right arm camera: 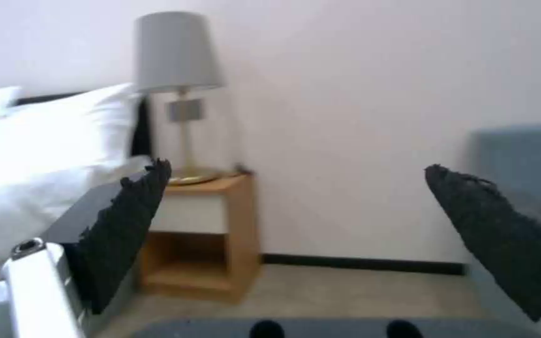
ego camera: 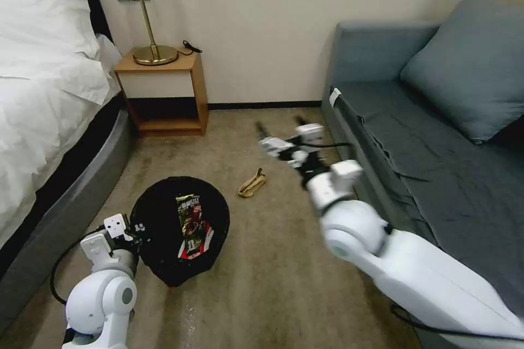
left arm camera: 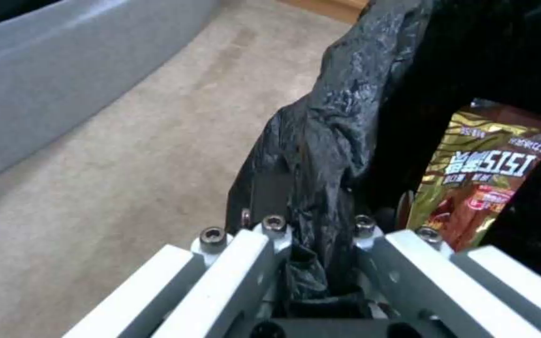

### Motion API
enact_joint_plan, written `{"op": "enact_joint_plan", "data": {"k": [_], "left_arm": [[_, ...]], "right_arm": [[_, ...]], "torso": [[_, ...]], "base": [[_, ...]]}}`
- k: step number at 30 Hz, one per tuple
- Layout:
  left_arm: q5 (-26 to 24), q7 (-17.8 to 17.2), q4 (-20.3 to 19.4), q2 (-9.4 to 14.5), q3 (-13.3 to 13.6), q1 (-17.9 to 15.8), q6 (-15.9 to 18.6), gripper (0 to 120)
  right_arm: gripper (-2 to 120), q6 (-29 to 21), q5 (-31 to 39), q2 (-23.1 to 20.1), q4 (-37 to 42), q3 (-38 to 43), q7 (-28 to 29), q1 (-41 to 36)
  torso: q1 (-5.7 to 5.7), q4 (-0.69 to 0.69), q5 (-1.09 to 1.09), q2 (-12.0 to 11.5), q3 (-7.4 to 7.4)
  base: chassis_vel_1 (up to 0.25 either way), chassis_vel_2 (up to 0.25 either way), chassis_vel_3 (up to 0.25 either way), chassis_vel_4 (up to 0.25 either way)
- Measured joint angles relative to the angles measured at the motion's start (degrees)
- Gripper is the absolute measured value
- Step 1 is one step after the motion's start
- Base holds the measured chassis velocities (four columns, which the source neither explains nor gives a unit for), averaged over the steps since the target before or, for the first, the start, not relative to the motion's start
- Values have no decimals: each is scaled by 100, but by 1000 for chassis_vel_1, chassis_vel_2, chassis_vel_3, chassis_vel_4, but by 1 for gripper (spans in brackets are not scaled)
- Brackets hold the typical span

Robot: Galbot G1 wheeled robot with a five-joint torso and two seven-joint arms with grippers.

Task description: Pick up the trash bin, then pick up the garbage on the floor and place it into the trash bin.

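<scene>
Left gripper (left arm camera: 320, 234) clamps trash bin (ego camera: 158, 218) (one wrapper (ego camera: 192, 226) inside) — right gripper (right arm camera: 296, 211) spread, one tan scrap (ego camera: 251, 184) near.

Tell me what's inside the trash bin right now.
A snack wrapper with gold, brown and red print lies inside the trash bin, against its black liner. Whatever may sit beneath the wrapper or deeper in the dark liner is hidden.

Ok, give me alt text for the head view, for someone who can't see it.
The left gripper holds the rim of a black trash bin with a snack wrapper inside. The right gripper is open above the carpet, past a tan scrap.
</scene>
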Motion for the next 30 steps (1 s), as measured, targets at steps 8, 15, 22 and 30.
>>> {"op": "enact_joint_plan", "data": {"k": [8,15,22,30], "left_arm": [[52,1,-32,13,-9,1,-20,2],[70,0,-41,30,6,-17,-33,2],[84,-1,-104,18,-21,-16,-43,2],[83,-2,-122,11,-50,-34,-44,2]], "right_arm": [[100,-59,-1412,635,733,1721,-182,-2432],[100,172,-2550,1431,882,1918,-208,-3512],[100,281,-2857,1795,839,1813,-303,-3760],[100,405,-2942,1891,714,1680,-397,-3741]], "torso": [[0,-4,-1,0,0],[0,-1,-4,0,0],[0,-1,-3,0,0],[-1,-1,-3,0,0]], "base": [[0,0,0,0],[0,0,0,0],[0,0,0,0],[-8,8,8,-13]]}}
